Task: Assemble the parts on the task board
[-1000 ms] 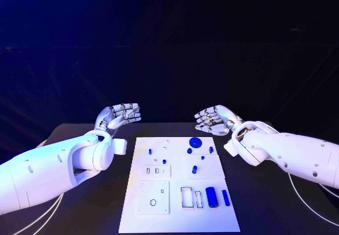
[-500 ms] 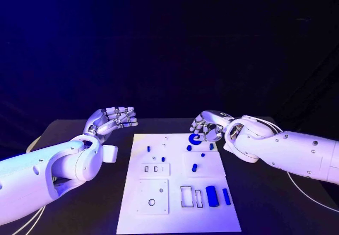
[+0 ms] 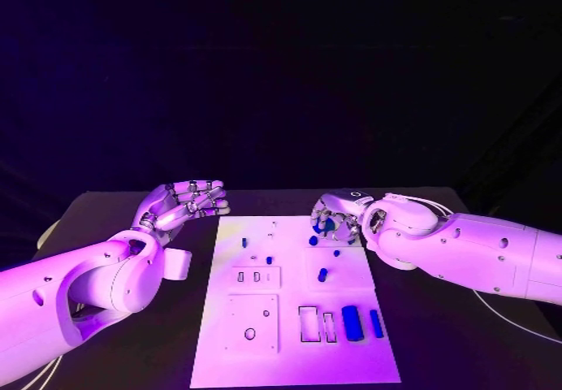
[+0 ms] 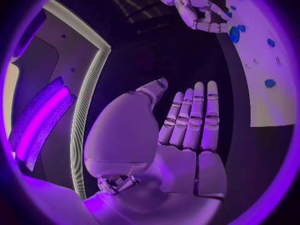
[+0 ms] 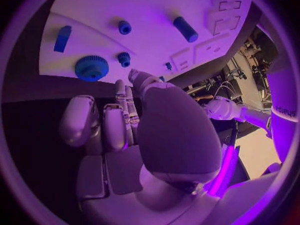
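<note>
- Two white robot arms reach over a black tabletop (image 3: pixel 140 325) toward the flat white rectangular task board (image 3: pixel 293 357), which lies lengthwise at its middle.
- Nearest on the board lie a blue cylinder (image 3: pixel 352 322) and a slim blue bar (image 3: pixel 376 322), beside two empty rectangular slots; bare tabletop flanks both long edges of the board.
- Mid-board, a short blue peg (image 3: pixel 322 275) stands apart from smaller blue studs.
- No lettering can be read on the board or its parts; a dark word printed on a white arm segment (image 5: pixel 285 110) in the right wrist view reads "sharpa".
- The silver left hand (image 3: pixel 188 201) hovers off the board's far left corner, fingers curled and holding nothing.
- The silver right hand (image 3: pixel 336 216) sits over the board's far right end, fingers (image 5: pixel 112 127) curled beside the round blue toothed gear (image 5: pixel 91 68); whether they touch it I cannot tell.
- Beyond the board's far edge lies a strip of open tabletop.
</note>
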You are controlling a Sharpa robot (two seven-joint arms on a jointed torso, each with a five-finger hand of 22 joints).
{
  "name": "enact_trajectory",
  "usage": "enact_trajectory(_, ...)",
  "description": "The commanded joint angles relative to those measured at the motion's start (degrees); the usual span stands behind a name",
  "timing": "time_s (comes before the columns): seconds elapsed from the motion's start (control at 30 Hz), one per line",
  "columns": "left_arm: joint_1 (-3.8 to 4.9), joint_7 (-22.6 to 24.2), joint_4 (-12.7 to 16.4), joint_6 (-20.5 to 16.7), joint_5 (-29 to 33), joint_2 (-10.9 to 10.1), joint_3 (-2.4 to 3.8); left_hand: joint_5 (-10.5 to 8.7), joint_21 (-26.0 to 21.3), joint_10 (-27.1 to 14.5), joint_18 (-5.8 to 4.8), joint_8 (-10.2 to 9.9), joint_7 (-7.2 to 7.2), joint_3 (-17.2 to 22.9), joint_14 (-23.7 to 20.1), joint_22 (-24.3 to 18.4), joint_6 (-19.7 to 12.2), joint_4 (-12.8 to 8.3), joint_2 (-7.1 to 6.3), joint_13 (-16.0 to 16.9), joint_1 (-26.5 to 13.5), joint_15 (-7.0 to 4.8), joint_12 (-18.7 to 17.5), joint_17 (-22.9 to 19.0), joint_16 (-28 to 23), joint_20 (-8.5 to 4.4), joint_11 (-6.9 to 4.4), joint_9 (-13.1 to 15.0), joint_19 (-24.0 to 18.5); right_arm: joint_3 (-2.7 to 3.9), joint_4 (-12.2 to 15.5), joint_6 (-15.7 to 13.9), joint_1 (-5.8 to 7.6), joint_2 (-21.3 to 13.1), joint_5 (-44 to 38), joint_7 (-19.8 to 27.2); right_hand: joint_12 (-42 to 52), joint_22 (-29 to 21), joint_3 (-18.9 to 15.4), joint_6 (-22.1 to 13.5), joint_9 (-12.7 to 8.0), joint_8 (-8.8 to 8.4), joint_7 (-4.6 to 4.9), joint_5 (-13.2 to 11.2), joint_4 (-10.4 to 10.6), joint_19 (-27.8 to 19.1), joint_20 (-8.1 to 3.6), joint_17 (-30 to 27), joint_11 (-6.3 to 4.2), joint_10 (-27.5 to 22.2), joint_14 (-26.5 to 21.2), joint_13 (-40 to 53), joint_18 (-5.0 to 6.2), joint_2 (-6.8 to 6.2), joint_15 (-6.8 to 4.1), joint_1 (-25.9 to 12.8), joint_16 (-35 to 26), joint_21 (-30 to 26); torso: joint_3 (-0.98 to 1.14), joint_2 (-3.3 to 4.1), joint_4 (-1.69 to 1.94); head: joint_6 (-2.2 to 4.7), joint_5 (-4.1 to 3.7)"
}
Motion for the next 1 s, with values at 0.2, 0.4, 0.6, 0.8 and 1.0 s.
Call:
enact_trajectory(0.2,0.10,0.0,0.4,1.5,-0.4,-0.1,0.09,-0.04,0.4,0.3,0.28,0.3,0.90,0.2,-0.4,0.1,0.5,0.1,-0.39,0.0,-0.1,-0.03,-0.4,0.1,-0.2,0.09,0.12,0.0,0.4,0.02,0.0,1.7,-0.16,0.5,-3.2,-2.3,-0.3,4.1,0.7,-0.4,0.7,-0.10,0.19,0.3,0.2,0.3,0.62,1.5,0.11,-0.7,3.5,0.0,-1.08,-0.40,0.43,0.0,1.8,3.4,-0.15,0.56,0.22,-0.42,-0.21)
enact_trajectory(0.4,0.10,-0.1,0.4,1.5,-0.3,-0.2,0.11,-0.04,0.4,0.3,0.28,0.3,0.90,0.2,-0.4,0.1,0.5,0.1,-0.39,0.0,-0.1,-0.03,-0.4,0.1,-0.2,0.09,0.12,0.0,0.4,-0.01,-0.4,2.9,-0.58,0.9,-3.3,-2.6,-0.3,5.0,0.8,-0.5,0.8,-0.16,0.21,0.2,0.3,0.3,0.71,1.7,0.19,-0.9,3.5,0.0,-1.18,-0.47,0.50,-0.1,2.1,4.1,-0.17,0.60,0.30,-0.76,-0.22)
enact_trajectory(0.6,0.11,-0.1,0.5,1.5,-0.3,-0.4,0.18,-0.04,0.4,0.3,0.28,0.3,0.91,0.2,-0.4,0.1,0.5,0.2,-0.40,0.0,-0.1,-0.02,-0.4,0.1,-0.3,0.09,0.12,0.0,0.4,-0.03,-1.2,3.4,-0.90,1.4,-3.3,-2.8,-0.3,5.4,0.8,-0.4,1.0,-0.16,0.25,0.1,0.4,0.3,0.79,1.8,0.23,-1.1,3.5,-0.1,-1.21,-0.42,0.55,-0.3,2.3,4.4,-0.14,0.68,0.37,-0.83,-0.12)
enact_trajectory(0.8,0.11,-0.2,0.6,1.6,-0.3,-0.4,0.23,-0.04,0.4,0.3,0.27,0.3,0.92,0.2,-0.5,0.1,0.5,0.2,-0.41,0.0,-0.2,-0.01,-0.4,0.2,-0.3,0.09,0.13,0.0,0.4,-0.04,-2.2,3.3,-1.10,2.2,-3.7,-3.1,-0.3,5.9,0.9,-0.3,1.1,-0.09,0.32,0.2,0.6,0.3,0.90,1.9,0.28,-1.2,3.5,-0.1,-1.26,-0.23,0.56,-0.4,2.5,4.8,-0.13,0.78,0.41,-0.91,-0.03)
enact_trajectory(1.0,0.12,-0.3,0.7,1.7,-0.3,-0.4,0.26,-0.04,0.4,0.3,0.27,0.3,0.92,0.2,-0.5,0.1,0.5,0.2,-0.42,0.0,-0.2,0.00,-0.4,0.2,-0.3,0.09,0.14,0.0,0.4,-0.05,-2.8,3.4,-1.25,3.0,-3.9,-3.1,-0.3,6.1,1.0,-0.2,1.2,-0.07,0.37,0.2,0.7,0.2,0.94,2.0,0.29,-1.2,3.4,-0.1,-1.27,-0.08,0.58,-0.5,2.6,5.0,-0.16,0.84,0.30,-1.04,0.02)
